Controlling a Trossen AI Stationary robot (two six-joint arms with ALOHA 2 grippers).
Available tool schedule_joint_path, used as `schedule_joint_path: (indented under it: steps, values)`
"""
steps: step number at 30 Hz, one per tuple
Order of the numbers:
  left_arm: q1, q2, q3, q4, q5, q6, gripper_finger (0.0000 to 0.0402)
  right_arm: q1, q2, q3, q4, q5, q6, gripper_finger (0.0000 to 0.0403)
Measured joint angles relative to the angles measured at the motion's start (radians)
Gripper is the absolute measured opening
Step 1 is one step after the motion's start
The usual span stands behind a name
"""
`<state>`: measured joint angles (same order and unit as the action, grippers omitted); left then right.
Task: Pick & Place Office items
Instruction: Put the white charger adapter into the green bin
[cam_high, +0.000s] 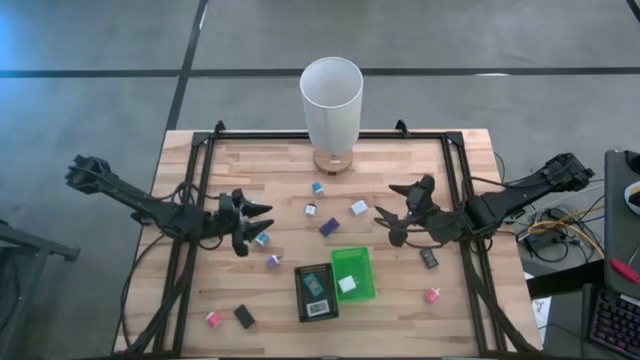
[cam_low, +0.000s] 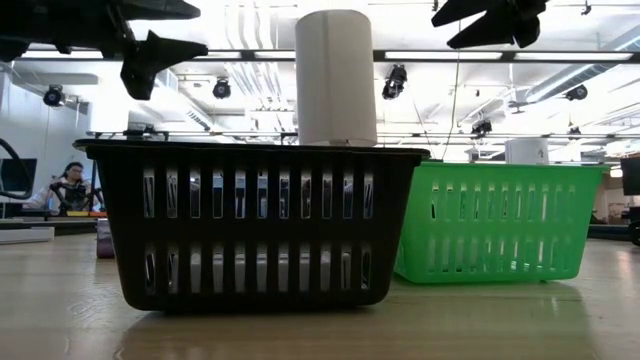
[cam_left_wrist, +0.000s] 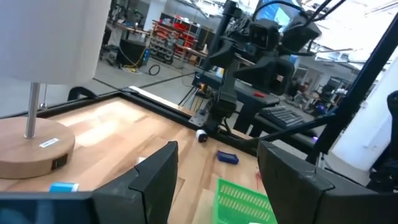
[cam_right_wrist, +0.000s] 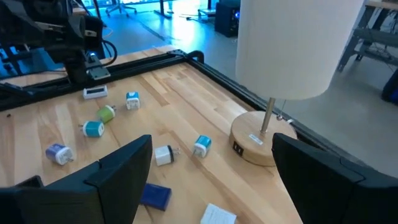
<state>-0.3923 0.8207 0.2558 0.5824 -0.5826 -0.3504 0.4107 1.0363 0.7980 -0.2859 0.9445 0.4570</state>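
- Two small baskets sit side by side near the front-centre of the wooden surface (cam_high: 400, 160): a black basket (cam_high: 316, 292) holding a teal item and a label-like white piece, and a green basket (cam_high: 353, 273) holding one white block. Judged: these are the drop targets, placed within reach of both arms.
- Office items still loose on the surface: a blue-white block (cam_high: 317, 187), a white-purple one (cam_high: 311, 209), a dark blue block (cam_high: 329, 227), a white block (cam_high: 359, 208), a teal clip (cam_high: 262, 239), a purple one (cam_high: 272, 261), a pink one (cam_high: 213, 319) beside a black block (cam_high: 244, 317) at front left, a black piece (cam_high: 429, 258) and a pink block (cam_high: 432, 295) at front right.
- A lamp with white shade (cam_high: 331, 100) on a round wooden base stands at the back; not part of the sort.
- Left end effector (cam_high: 247, 222): raised above the left half of the surface, near the teal clip, fingers parted, nothing between them.
- Right end effector (cam_high: 398, 216): raised over the right-centre, just beside the white block, fingers spread wide, empty.
- Judged: sorting well short of done; each arm is poised between picks.
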Motion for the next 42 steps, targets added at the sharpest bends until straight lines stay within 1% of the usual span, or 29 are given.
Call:
schedule_joint_path:
  steps: [6, 17, 20, 24, 26, 29, 35, 38, 40, 42]
  values:
    - [0.0, 0.0, 0.0, 0.015, 0.019, -0.049, 0.0227, -0.006, 0.0, 0.0, 0.034, -0.002, -0.014, 0.0325]
    - [0.0, 0.0, 0.0, 0.007, 0.023, -0.054, 0.0227, -0.005, 0.0, 0.0, 0.033, -0.004, -0.049, 0.0325]
    - [0.0, 0.0, 0.0, 0.007, 0.023, -0.046, 0.0227, -0.006, 0.0, 0.0, 0.027, -0.054, -0.079, 0.0325]
    - [0.0, 0.0, 0.0, 0.006, 0.022, -0.026, 0.0227, -0.005, 0.0, 0.0, 0.027, -0.169, -0.084, 0.0325]
    - [0.0, 0.0, 0.0, 0.007, 0.022, -0.03, 0.0227, -0.005, 0.0, 0.0, 0.024, -0.185, -0.084, 0.0325]
    - [0.0, 0.0, 0.0, 0.007, 0.022, -0.051, 0.0227, -0.011, 0.0, 0.012, -0.032, -0.185, -0.077, 0.0325]
    - [0.0, 0.0, 0.0, 0.007, 0.022, -0.054, 0.0227, -0.052, 0.0, 0.03, -0.205, -0.185, 0.035, 0.0325]
    - [0.0, 0.0, 0.0, 0.007, 0.022, -0.074, 0.0227, -0.087, 0.0, 0.03, -0.259, -0.188, 0.085, 0.0325]
    - [0.0, 0.0, 0.0, 0.007, 0.022, -0.077, 0.0227, -0.117, 0.0, 0.03, -0.272, -0.209, 0.089, 0.0325]
    - [0.0, 0.0, 0.0, 0.007, 0.022, -0.077, 0.0227, -0.152, 0.0, 0.03, -0.272, -0.268, 0.05, 0.0325]
